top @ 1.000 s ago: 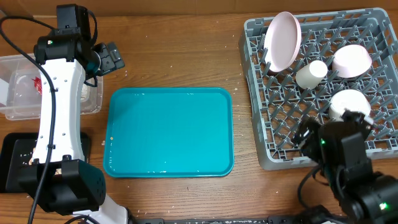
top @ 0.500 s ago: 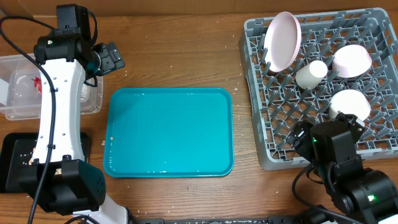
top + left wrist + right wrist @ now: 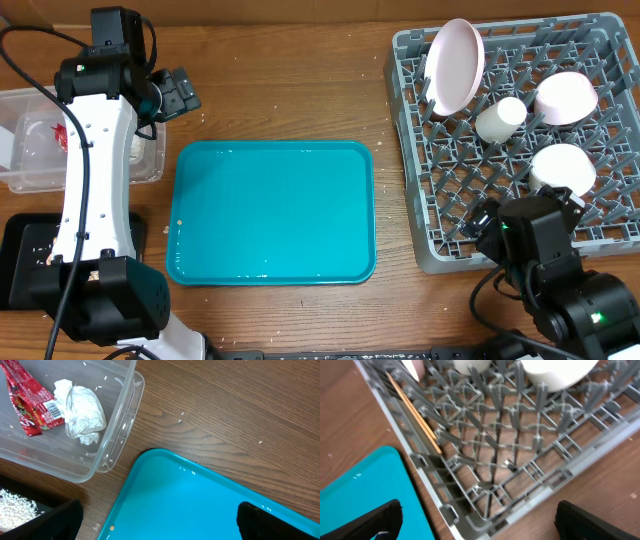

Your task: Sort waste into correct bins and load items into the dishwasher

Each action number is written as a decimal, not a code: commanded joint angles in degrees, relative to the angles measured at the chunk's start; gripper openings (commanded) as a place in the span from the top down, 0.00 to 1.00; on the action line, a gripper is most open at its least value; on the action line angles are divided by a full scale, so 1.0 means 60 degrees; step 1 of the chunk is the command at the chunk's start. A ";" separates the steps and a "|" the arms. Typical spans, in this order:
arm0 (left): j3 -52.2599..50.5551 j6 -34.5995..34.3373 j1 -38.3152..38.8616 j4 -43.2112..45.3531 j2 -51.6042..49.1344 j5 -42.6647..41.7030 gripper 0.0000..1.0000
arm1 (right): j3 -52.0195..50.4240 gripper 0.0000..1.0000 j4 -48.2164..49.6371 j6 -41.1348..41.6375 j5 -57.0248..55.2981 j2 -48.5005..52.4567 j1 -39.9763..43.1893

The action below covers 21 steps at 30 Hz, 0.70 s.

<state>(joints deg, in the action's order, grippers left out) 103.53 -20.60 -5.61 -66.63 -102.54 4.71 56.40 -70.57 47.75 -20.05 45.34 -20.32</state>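
The grey dish rack (image 3: 440, 200) at the right holds the pink plate (image 3: 455, 65), two white bowls (image 3: 566, 97) (image 3: 562, 168) and the small cup (image 3: 500, 118). My right gripper (image 3: 485, 522) is open and empty over the rack's near left corner (image 3: 520, 460). Two thin orange sticks lie along the rack's left wall. The clear tub (image 3: 120, 425) holds the red wrapper (image 3: 30, 407) and the napkin ball (image 3: 85, 410). The black tray (image 3: 17, 505) holds rice. My left gripper (image 3: 160, 522) is open and empty over the teal tray's far left corner.
The teal tray (image 3: 270, 210) lies in the middle of the table, with one beige crumb (image 3: 112, 528) at its left rim. Rice grains are scattered on the wood beyond it. The clear tub (image 3: 25, 175) and black tray (image 3: 18, 262) sit at the left edge.
My right arm has shifted slightly left beside the rack's near left corner. The left arm has not moved.
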 commanded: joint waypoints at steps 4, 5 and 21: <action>0.0084 0.0186 0.0062 0.0000 0.0051 -0.0044 0.00 | -0.1315 0.00 0.2047 -0.1898 0.0630 -0.1370 0.0790; 0.0084 0.0186 0.0062 0.0000 0.0051 -0.0044 0.00 | -0.1650 0.00 0.2543 -0.2324 0.0892 -0.1654 0.0914; 0.0084 0.0186 0.0062 0.0000 0.0051 -0.0044 0.00 | -0.7395 0.00 1.0389 -0.6011 0.3552 -0.5104 0.2426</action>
<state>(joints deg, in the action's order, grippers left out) 103.53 -20.60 -5.61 -66.63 -102.54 4.71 15.57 -11.81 14.85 -1.26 16.23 -6.17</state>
